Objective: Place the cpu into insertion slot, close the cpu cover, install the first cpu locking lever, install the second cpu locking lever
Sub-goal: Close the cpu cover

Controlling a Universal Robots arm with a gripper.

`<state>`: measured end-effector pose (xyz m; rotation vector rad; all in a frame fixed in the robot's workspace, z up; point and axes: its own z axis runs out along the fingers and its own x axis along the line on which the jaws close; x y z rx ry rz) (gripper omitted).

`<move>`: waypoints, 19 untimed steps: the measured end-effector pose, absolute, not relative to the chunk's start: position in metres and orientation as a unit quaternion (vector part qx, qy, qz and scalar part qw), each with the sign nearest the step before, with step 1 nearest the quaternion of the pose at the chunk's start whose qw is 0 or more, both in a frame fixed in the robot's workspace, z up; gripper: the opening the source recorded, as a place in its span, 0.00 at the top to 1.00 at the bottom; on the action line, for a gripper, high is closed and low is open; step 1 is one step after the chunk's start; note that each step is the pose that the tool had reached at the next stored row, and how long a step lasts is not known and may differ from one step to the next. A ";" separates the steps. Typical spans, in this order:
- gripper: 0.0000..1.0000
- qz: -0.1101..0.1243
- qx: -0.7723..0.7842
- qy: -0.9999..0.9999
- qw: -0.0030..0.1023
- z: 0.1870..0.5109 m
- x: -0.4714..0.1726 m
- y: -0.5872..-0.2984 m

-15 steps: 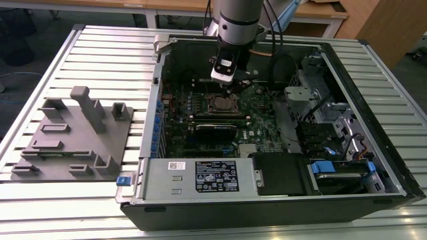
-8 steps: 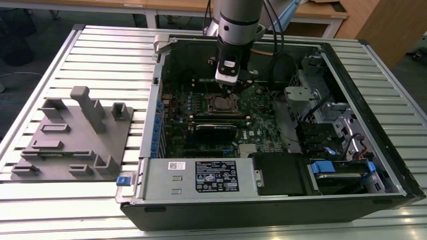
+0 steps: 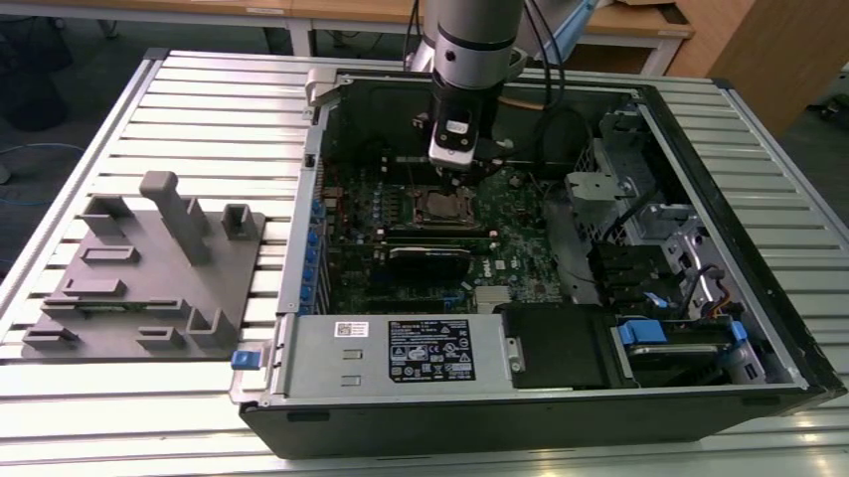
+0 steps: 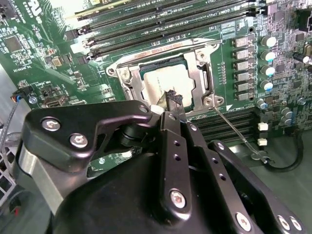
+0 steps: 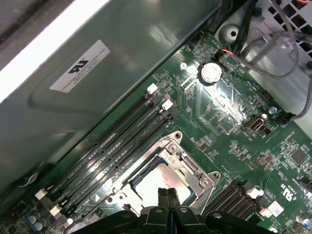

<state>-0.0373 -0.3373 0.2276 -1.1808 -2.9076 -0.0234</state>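
The cpu (image 4: 163, 82) lies flat in the insertion slot (image 3: 444, 207) on the green motherboard, its silver top showing. The cpu cover (image 4: 199, 73) is down, framing the chip. One thin wire locking lever (image 4: 236, 131) angles out from a socket corner across the board. Another lever (image 4: 161, 48) runs along the socket's edge beside the memory slots. My gripper (image 4: 173, 97) hangs just above the socket's edge with its fingers shut together and nothing between them. In the first wrist view the gripper (image 5: 168, 195) is over the cpu (image 5: 153, 183) and the cover (image 5: 192, 168).
The open computer case (image 3: 690, 129) walls in the board. Long black memory slots (image 4: 161, 19) run beside the socket. A black card (image 3: 427, 260), the power supply box (image 3: 398, 353) and drive bays (image 3: 650, 199) stand nearby. A grey fixture (image 3: 146, 268) sits on the table at the exterior view's left.
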 end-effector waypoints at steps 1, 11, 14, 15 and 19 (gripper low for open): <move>0.89 -0.007 -0.370 -0.929 0.002 0.228 -0.037 -0.337; 0.89 -0.007 -0.340 -0.940 0.002 0.227 -0.037 -0.337; 0.89 -0.007 -0.330 -0.944 0.002 0.227 -0.037 -0.337; 0.89 -0.007 -0.329 -0.944 0.002 0.227 -0.037 -0.337; 0.89 -0.007 -0.329 -0.944 0.002 0.227 -0.037 -0.337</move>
